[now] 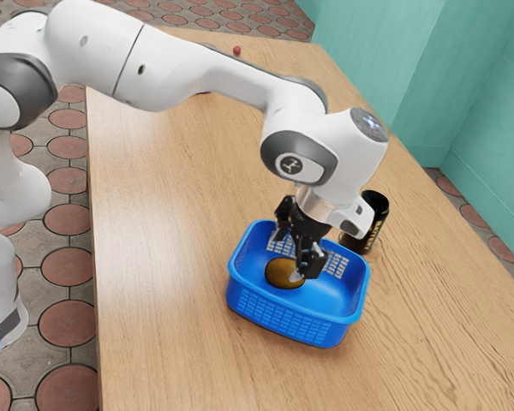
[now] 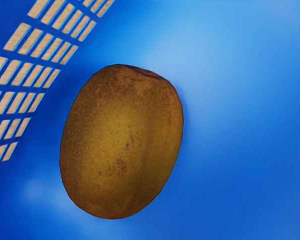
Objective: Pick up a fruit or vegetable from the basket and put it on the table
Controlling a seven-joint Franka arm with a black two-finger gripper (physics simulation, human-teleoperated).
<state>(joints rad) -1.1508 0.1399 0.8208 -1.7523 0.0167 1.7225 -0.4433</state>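
Beneath the wide-spread gripper, a brown fruit lies inside the blue basket

The exterior view is bright, and at nine o'clock a pale glare is lying on the table. In the wrist view, the basket has soft whitish shine; the fruit darkens toward its edges.

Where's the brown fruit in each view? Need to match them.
Exterior view: fruit just below the picture's middle, inside the blue basket.
Wrist view: fruit around the middle, beside a slotted wall.
Shared landmark: the basket's blue plastic with slots.
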